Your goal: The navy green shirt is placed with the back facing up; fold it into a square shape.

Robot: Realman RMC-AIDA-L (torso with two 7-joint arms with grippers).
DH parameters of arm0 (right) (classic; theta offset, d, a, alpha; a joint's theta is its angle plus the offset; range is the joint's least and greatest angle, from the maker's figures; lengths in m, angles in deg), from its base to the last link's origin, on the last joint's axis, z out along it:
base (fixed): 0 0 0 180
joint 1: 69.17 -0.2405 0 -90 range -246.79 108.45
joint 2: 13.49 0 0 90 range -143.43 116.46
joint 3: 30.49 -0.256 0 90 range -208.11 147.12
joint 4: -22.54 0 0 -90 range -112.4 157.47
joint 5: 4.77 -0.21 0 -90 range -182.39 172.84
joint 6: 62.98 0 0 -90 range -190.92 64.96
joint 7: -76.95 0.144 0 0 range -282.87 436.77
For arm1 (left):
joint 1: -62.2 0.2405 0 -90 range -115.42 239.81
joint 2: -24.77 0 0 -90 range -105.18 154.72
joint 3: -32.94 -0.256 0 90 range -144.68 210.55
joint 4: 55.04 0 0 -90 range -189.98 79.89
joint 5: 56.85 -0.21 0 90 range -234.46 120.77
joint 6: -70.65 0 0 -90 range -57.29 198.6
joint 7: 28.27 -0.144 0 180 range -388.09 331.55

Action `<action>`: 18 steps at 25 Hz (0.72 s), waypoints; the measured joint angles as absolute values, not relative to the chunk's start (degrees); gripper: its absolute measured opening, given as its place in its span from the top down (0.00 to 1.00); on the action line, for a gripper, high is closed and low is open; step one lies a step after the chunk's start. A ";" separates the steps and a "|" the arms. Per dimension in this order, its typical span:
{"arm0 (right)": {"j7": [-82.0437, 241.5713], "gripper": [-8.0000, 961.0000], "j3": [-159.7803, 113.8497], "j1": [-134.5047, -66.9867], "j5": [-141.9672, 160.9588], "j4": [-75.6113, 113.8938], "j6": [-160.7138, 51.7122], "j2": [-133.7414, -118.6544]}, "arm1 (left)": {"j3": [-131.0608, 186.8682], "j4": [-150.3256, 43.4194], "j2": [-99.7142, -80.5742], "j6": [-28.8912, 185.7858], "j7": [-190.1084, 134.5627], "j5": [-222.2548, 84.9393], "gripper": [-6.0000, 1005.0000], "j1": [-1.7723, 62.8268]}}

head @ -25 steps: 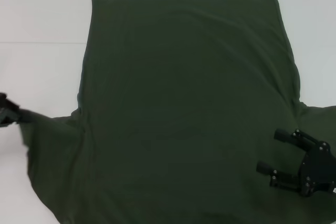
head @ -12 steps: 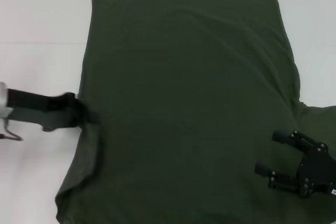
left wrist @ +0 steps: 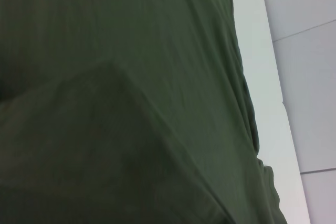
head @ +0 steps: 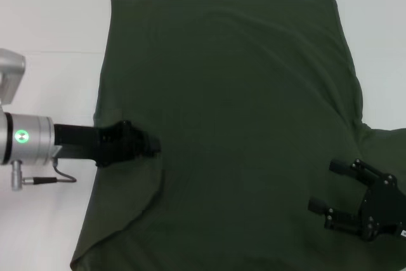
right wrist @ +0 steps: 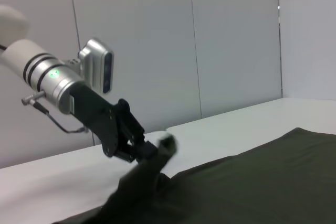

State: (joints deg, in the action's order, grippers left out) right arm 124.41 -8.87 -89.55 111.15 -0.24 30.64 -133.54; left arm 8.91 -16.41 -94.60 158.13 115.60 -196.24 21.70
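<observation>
White tabletop (head: 44,23) and pale wall panels (right wrist: 231,40) frame the scene. Spread flat across most of the table lies the navy green shirt (head: 241,112), plain back up, its straight hem at twelve o'clock in the head view and its shoulders toward six. Its sleeve at eight o'clock is already turned inward over the body, leaving a soft diagonal fold edge (head: 149,198) running down to the lower corner; the left wrist view shows this doubled layer (left wrist: 94,145) lying on the back panel. The sleeve at four o'clock (head: 387,141) is not yet folded and spreads out past the body.

At nine o'clock, the left gripper (head: 147,145) reaches in over the shirt, its fingers pressed together on a pinch of the sleeve cloth; the right wrist view shows that cloth lifted into a small peak (right wrist: 142,182) beneath it. At five o'clock, the right gripper (head: 331,190) hangs over the shirt near the unfolded sleeve with its fingers spread, holding nothing.

The likely risks: if the left gripper lets go while the cloth is raised, the sleeve could slump and crease unevenly. Carrying the pinch too far across could drag the body panel and skew the side edge, spoiling a square result. A pinch catching the lower layer too would lift both.
</observation>
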 joint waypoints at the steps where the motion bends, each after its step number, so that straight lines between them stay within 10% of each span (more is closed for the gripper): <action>1: 124.41 0.03 -8.87 -89.55 111.15 -0.23 30.64 -133.54 | 8.89 -17.51 -94.40 157.57 115.56 -196.23 0.90 21.71; 18: 124.41 0.03 -8.88 -89.56 111.00 -0.23 30.67 -133.52 | 10.87 -16.63 -93.60 166.91 88.30 -189.08 0.55 28.06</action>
State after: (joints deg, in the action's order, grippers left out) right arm 124.41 -8.88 -89.56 111.00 -0.23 30.67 -133.52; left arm 10.87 -16.63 -93.60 166.91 88.30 -189.08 28.06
